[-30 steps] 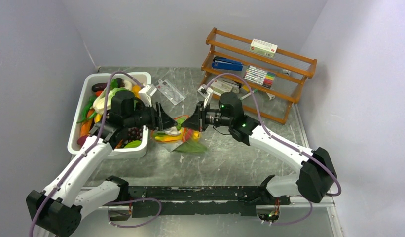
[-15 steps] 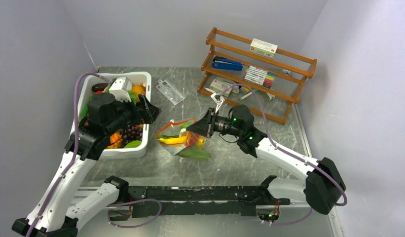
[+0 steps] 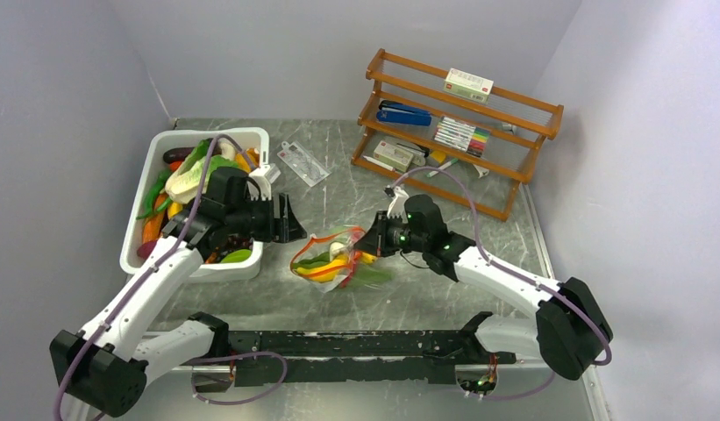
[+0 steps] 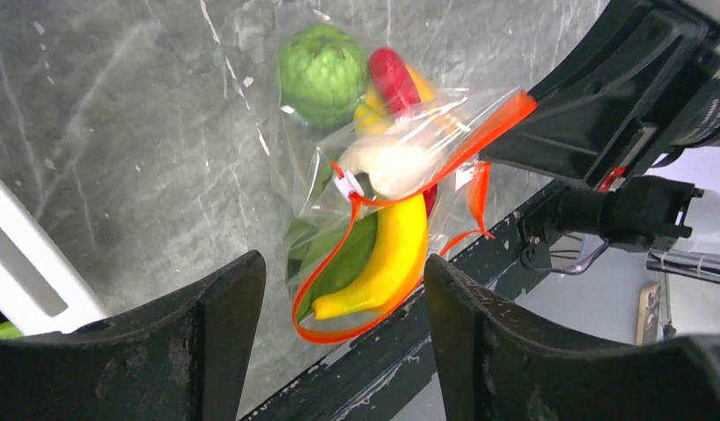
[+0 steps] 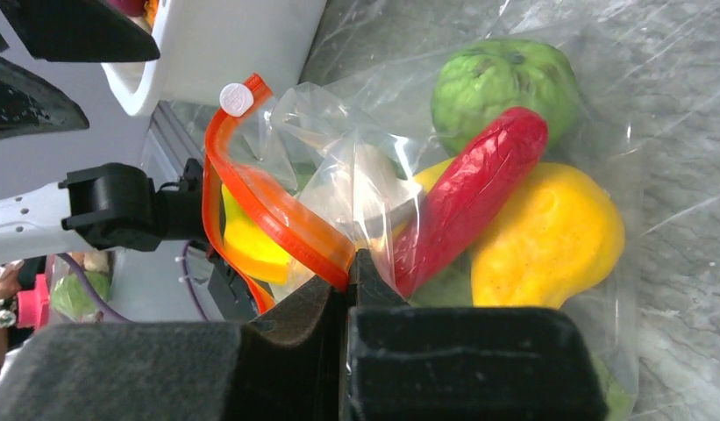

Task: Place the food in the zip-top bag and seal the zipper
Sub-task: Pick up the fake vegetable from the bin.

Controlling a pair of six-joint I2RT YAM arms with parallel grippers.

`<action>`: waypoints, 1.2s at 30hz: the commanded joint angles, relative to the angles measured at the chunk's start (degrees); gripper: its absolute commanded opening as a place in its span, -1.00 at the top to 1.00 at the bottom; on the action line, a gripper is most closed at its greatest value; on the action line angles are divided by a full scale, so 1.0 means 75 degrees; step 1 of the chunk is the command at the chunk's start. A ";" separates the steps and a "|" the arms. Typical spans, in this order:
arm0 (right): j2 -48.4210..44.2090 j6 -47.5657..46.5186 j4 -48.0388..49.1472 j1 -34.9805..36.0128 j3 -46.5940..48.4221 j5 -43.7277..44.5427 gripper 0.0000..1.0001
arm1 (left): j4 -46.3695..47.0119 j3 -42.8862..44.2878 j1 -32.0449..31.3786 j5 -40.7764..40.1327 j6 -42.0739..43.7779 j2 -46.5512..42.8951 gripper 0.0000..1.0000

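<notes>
The clear zip-top bag (image 3: 332, 260) lies on the table between the arms, its mouth open and facing left. Its red-orange zipper (image 5: 270, 213) curls in a loop, with a white slider (image 5: 236, 98) on it. Inside are a light-green round fruit (image 5: 505, 83), a red piece (image 5: 479, 197), a yellow-orange fruit (image 5: 549, 232), a banana (image 4: 382, 263) and green leaves (image 4: 338, 263). My right gripper (image 5: 352, 263) is shut on the zipper edge at the bag's right side (image 3: 374, 242). My left gripper (image 3: 288, 219) is open and empty, just left of and above the bag's mouth (image 4: 343, 272).
A white bin (image 3: 132, 254) with several toy produce pieces stands at the left, under my left arm. A small clear packet (image 3: 303, 162) lies behind the bag. A wooden rack (image 3: 523, 171) with office items stands at back right. A black rail (image 3: 365, 351) runs along the front.
My left gripper has swung over the bin and come back beside the bag's mouth, open. My right gripper has moved the bag down and toward the front.
</notes>
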 commanded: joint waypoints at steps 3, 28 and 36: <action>-0.0231 -0.0141 -0.0225 -0.0191 0.0355 0.0078 1.00 | -0.0103 0.0308 -0.0053 -0.0799 -0.0140 -0.0298 -0.49; -0.0196 -0.0526 -0.0233 -0.0195 0.0915 -0.0429 1.00 | -0.2198 0.0539 0.1370 -0.7127 -0.4505 -0.0860 -0.06; -0.0363 -0.0628 -0.0330 -0.0191 0.0961 -0.0314 1.00 | -0.3258 0.0598 0.3385 -0.7003 -0.5427 -0.0471 -0.02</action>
